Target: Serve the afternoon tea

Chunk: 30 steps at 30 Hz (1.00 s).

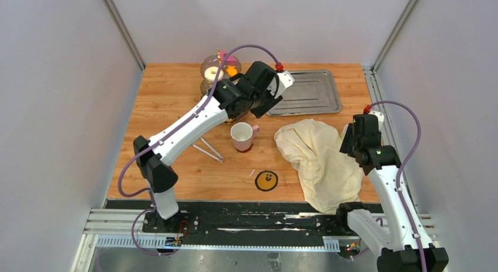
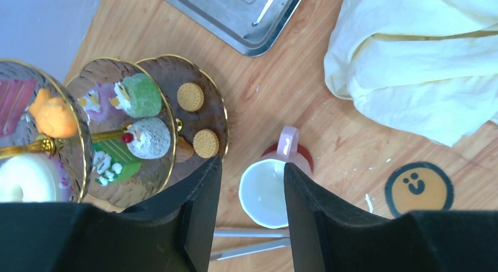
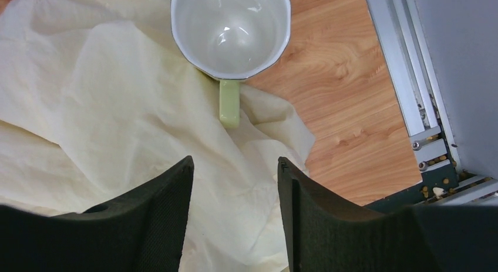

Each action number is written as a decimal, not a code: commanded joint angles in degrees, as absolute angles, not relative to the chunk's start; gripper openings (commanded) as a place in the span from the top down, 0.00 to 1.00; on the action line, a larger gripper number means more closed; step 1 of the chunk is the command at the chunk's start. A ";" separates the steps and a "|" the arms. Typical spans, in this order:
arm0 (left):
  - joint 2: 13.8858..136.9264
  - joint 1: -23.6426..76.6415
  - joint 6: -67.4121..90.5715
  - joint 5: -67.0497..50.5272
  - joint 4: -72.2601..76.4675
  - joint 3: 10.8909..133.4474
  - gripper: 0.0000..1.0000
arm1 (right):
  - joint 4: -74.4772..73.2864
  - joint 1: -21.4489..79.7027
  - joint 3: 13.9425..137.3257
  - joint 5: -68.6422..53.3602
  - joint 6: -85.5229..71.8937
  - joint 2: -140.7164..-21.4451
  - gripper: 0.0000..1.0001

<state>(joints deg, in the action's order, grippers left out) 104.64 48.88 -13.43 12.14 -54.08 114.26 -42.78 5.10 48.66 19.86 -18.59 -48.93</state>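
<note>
Tiered stand [image 2: 170,72] is sitting far left on the table [image 2: 276,101], carrying cakes [image 2: 141,94]. Left gripper [image 2: 252,166] is hovering, jaws apart, over the pink-handled mug [image 2: 267,192] beside it. Right gripper [image 3: 235,161], jaws apart, is hanging over the green-handled mug [image 3: 232,25] at the cloth's [image 3: 88,119] edge.

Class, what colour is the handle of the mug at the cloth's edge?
Pale green handle, best seen in the right wrist view.

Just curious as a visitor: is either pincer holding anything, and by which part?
Nothing is held: the left pincer and the right pincer are both open and empty.
</note>
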 commanded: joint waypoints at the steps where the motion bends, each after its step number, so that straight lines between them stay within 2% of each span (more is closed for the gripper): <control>1: 96.40 49.31 -8.75 9.80 -43.71 105.64 0.51 | -43.31 3.12 46.95 16.11 -19.69 -49.32 0.49; 5: 91.73 49.31 -7.68 8.20 -38.48 98.96 0.48 | -39.35 1.21 44.43 15.40 -19.97 -49.60 0.57; 9: 90.38 49.31 -8.01 7.90 -38.03 96.42 0.48 | -35.50 -0.05 43.18 14.18 -19.98 -51.34 0.60; 30: 90.84 49.31 -10.32 5.48 -38.49 94.84 0.48 | -26.43 -3.59 42.08 13.66 -19.63 -59.86 0.60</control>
